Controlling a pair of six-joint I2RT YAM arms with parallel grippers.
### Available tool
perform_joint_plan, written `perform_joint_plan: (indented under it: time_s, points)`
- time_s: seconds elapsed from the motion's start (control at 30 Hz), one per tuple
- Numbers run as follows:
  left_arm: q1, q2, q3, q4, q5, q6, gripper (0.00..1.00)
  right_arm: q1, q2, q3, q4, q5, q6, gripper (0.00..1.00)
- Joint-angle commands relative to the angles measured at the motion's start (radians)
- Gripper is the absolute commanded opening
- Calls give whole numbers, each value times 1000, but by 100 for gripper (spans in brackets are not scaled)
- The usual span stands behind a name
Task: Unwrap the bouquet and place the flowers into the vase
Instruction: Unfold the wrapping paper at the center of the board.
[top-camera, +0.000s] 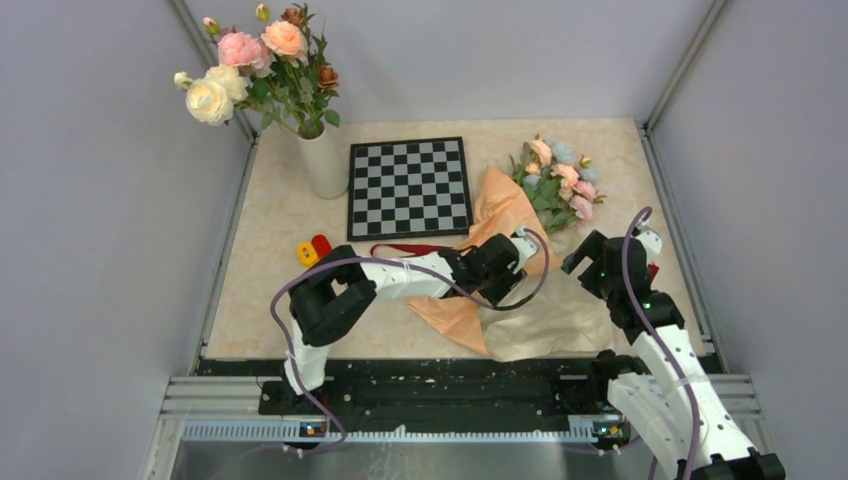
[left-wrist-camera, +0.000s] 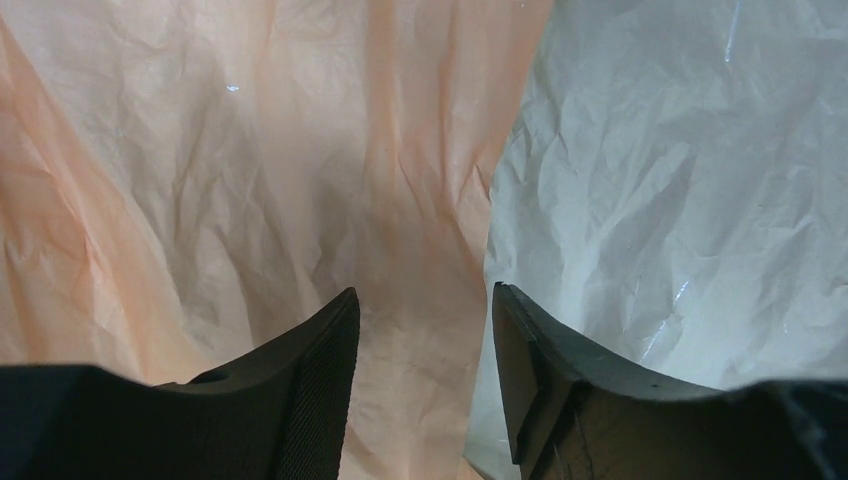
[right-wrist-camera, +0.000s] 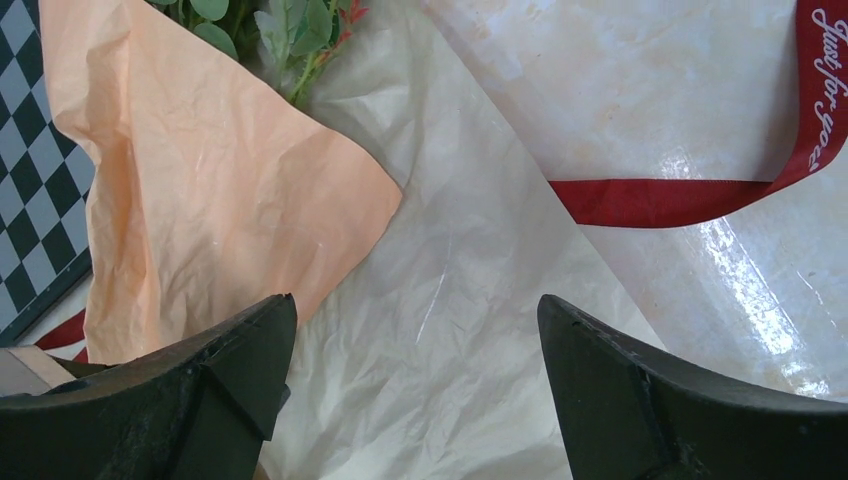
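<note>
Wrapping state: the peach paper (top-camera: 497, 205) is lying opened out from the centre toward the lower centre of the top view, with a white tissue sheet (top-camera: 560, 325) showing beside it at lower right. The dark red ribbon (top-camera: 408, 248) is lying slack just below the chessboard (top-camera: 410, 187), so we are treating the tie as off.

The flowers (top-camera: 556, 180) are resting at the paper's upper-right end, right of the chessboard. They are well apart from the white vase (top-camera: 322, 162) at upper left, which is holding larger roses (top-camera: 250, 65).

The left gripper (left-wrist-camera: 425, 305) is hovering close over the line where peach paper meets tissue. Its jaws are partly apart with nothing between them. We are judging that it is lining up to pinch a sheet and peel it off the stems.

The right gripper (right-wrist-camera: 415, 310) is standing spread wide and empty over the tissue, near the ribbon, probably placed to pin the sheet or take the stems. We are not seeing the stems' lower ends in any view.
</note>
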Motion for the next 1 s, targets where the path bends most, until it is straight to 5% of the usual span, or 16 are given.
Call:
perform_joint_plan:
  time_s: [0.0, 0.33, 0.8, 0.97]
  points:
    - [-23, 23, 33, 46, -49, 34, 55, -8, -14, 34, 12, 35, -20, 93]
    - [-38, 51, 9, 60, -18, 52, 51, -9, -12, 23, 23, 36, -26, 93]
    - [-59, -85, -19, 85, -227, -29, 0, -8, -34, 13, 34, 38, -29, 94]
    - [-60, -165, -38, 79, -322, -81, 0, -9, -33, 14, 42, 33, -44, 94]
